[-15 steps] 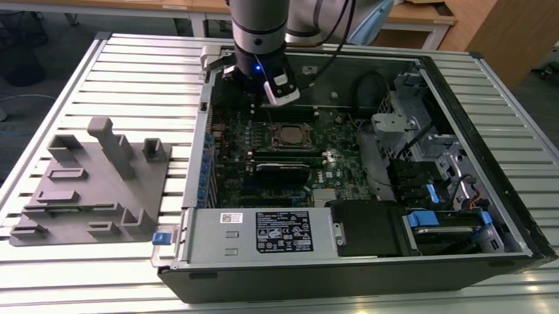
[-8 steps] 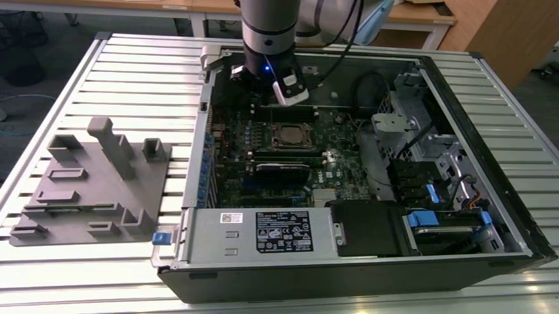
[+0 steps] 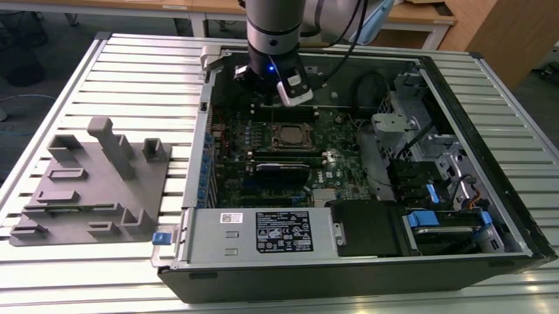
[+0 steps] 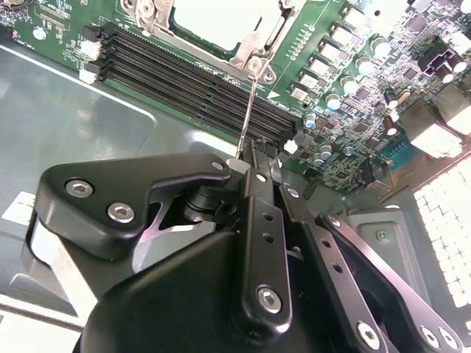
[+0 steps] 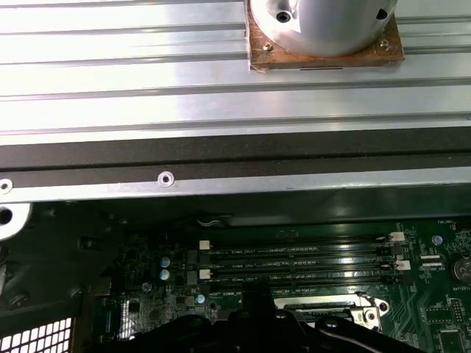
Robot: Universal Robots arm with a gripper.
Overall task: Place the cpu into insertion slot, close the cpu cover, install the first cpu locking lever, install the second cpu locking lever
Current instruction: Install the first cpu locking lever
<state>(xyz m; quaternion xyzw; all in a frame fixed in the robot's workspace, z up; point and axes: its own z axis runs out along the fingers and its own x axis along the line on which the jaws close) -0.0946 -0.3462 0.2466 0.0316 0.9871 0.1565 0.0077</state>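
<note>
The insertion slot (image 3: 291,135) sits in the middle of the green board inside the open computer case. In the second wrist view the silvery cpu cover (image 4: 254,45) lies flat over the slot, and the cpu's pale metal top (image 4: 213,16) shows through its cut-out. A thin silver locking lever (image 4: 248,110) rises from the slot's corner. My gripper (image 4: 254,158) is shut on nothing, just beside the lever's free end, above the long black memory slots (image 4: 191,81). In the exterior view my gripper (image 3: 281,103) hangs just behind the slot.
A grey fixture block (image 3: 96,176) stands on the slatted table at the exterior view's left. The power supply (image 3: 262,232) fills the case's near side, and drive bays (image 3: 436,196) with blue tabs line its right. The case's back wall (image 5: 221,158) is close behind the memory slots (image 5: 294,257).
</note>
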